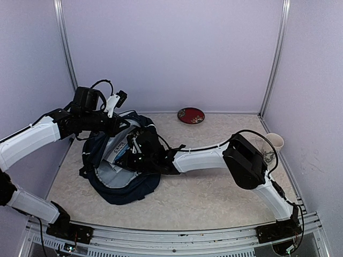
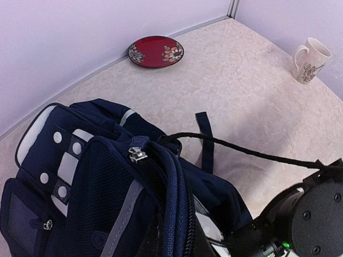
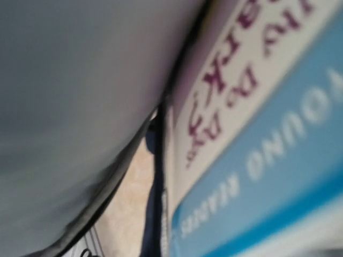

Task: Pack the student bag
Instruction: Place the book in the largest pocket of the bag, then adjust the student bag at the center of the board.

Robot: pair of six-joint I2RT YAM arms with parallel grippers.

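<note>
From the top camera, the student bag (image 1: 136,187) lies on the left half of the pale marbled surface (image 1: 214,193), its mouth gaping and its light lining showing. The left arm bends in from the left wall. The left tool (image 1: 120,124) sits at the bag's far rim, where dark fabric hides its tips, and it is pinching the rim. The right arm (image 1: 201,157) stretches across from the right. The right tool (image 1: 127,154) is down inside the opening against a book (image 1: 113,155) with a white and blue cover, and I cannot tell how it is set. A red plate (image 1: 191,115) lies by the back wall and a mug (image 1: 273,142) stands near the right wall, both well apart from the bag.

In the left wrist camera, the navy bag fills the lower left, with white blocks and round dots on its front. A metal zipper pull (image 2: 138,155) sits on the top ridge. A black strap (image 2: 205,142) lies flat on the surface, and a black cable (image 2: 241,151) crosses above it toward the right arm's dark housing at the lower right. The flowered red plate (image 2: 156,51) rests near the wall, and the mug (image 2: 310,59) stands upright at far right.

The right wrist camera is very close and blurred. Grey lining (image 3: 69,107) fills the left, and the book cover (image 3: 257,150) fills the right, with purple-red letters on white and white letters on blue. A sliver of the surface (image 3: 126,209) shows between them.
</note>
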